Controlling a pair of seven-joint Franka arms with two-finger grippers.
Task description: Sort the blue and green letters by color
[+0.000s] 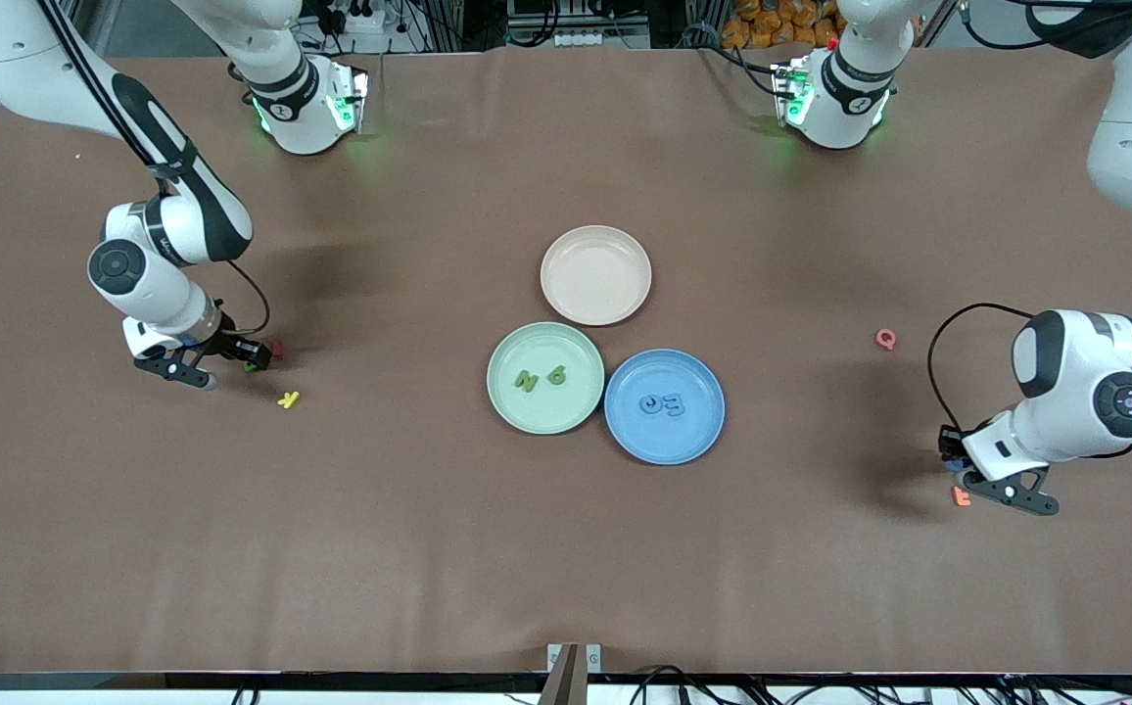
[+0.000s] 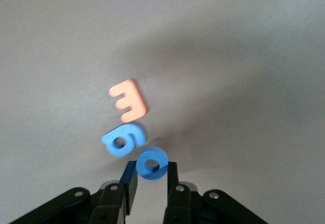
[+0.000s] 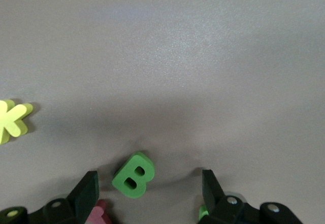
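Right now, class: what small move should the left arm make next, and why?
Probably lift. The left gripper is shut on a blue O, low over the table, with a blue piece and orange E beside it. Rising first should clear them before carrying it to the blue plate.

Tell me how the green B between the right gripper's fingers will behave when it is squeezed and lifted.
The green B looks chunky and foam-like, so probably light and slightly squashy. It lies flat, so it should not roll. It sits off-centre in the open right gripper, so it may twist as the fingers close.
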